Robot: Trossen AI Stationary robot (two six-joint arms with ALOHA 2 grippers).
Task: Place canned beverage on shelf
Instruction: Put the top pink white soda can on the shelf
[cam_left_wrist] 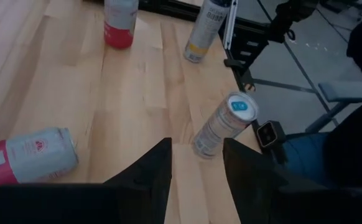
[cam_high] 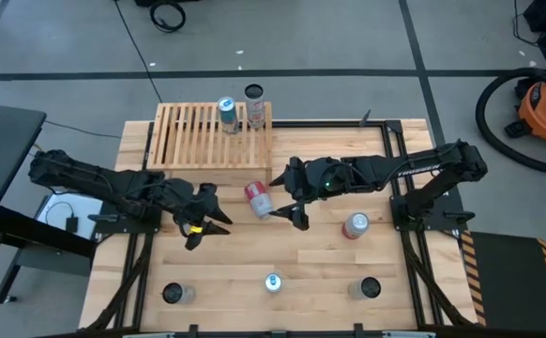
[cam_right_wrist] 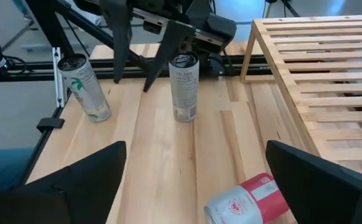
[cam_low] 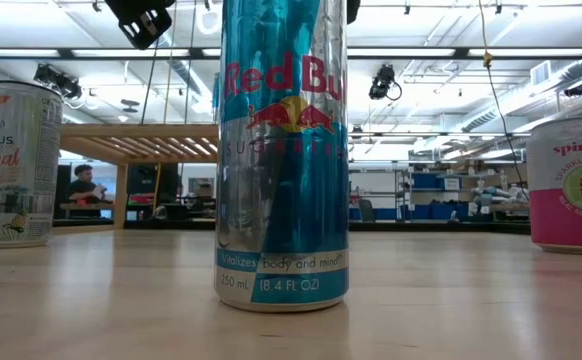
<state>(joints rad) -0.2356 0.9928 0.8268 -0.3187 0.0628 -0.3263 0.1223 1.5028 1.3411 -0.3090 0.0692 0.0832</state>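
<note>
One red-and-white can [cam_high: 257,197] lies toppled below the right gripper's [cam_high: 286,198] spread fingers; left gripper's [cam_high: 207,222] pressed together.

two cans [cam_high: 228,114] on shelf [cam_high: 198,134] | fallen can [cam_high: 257,198] before shelf

We note a red-and-white can [cam_high: 257,198] on its side on the pale plank counter [cam_high: 226,272]. The shelf [cam_high: 193,136] is pale wood with thin parallel slats. Low view: a blue-and-silver can [cam_low: 283,150] with red lettering, a pink can [cam_low: 569,185], and a white can [cam_low: 16,165] with red print.
</note>
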